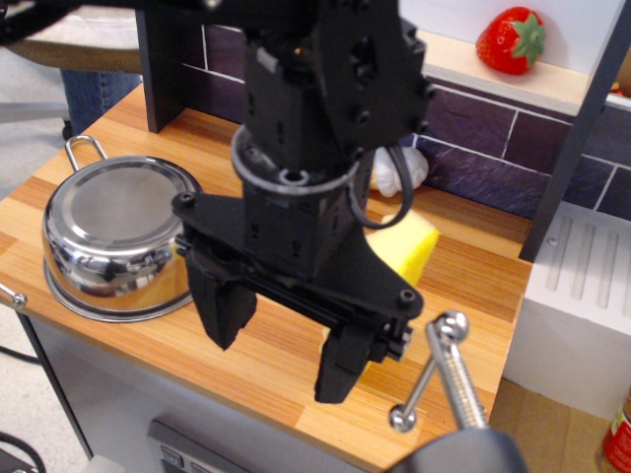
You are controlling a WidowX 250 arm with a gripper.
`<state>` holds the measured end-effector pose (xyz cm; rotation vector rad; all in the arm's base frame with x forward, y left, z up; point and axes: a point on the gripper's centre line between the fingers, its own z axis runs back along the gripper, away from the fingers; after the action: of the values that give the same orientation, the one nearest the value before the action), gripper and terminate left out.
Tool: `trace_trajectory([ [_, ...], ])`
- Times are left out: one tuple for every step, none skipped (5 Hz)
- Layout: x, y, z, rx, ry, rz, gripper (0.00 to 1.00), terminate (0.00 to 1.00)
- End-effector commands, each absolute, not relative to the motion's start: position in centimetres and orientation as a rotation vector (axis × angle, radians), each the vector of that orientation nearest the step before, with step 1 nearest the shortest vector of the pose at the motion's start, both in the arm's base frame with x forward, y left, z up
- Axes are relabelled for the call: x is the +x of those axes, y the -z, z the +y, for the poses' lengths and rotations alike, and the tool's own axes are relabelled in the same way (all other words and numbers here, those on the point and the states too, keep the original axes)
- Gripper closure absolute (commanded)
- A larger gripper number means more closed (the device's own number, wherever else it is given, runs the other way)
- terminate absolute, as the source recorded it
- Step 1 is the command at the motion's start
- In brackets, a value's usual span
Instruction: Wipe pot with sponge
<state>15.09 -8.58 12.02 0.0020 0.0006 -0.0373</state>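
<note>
Black robot hand [284, 353] spread and empty above the wooden counter [276, 370], thick bright-yellow foam sponge [406, 246] not yet gripped behind it, shiny upturned steel pot [116, 236] at left: seemingly nothing wiped yet.

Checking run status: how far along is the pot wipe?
Done: nothing visible; the pot sits upside down, base up, on the counter. In hand: nothing; the gripper hangs open over the counter between pot and sponge. Left: grab the sponge, then wipe the pot.
</note>
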Motion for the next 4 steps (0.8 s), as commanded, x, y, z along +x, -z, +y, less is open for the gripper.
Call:
trace_trajectory([
  [15.1,-12.0,-8.6,0.002,0.037,0.001,0.00,0.00],
  [17.5,-13.9,-8.3,-0.050,0.017,-0.034,0.00,0.00],
  [19.9,-15.2,-8.0,-0.076,0.002,-0.069,0.00,0.00],
  [21.6,-15.8,-8.0,-0.107,0.010,-0.100,0.00,0.00],
])
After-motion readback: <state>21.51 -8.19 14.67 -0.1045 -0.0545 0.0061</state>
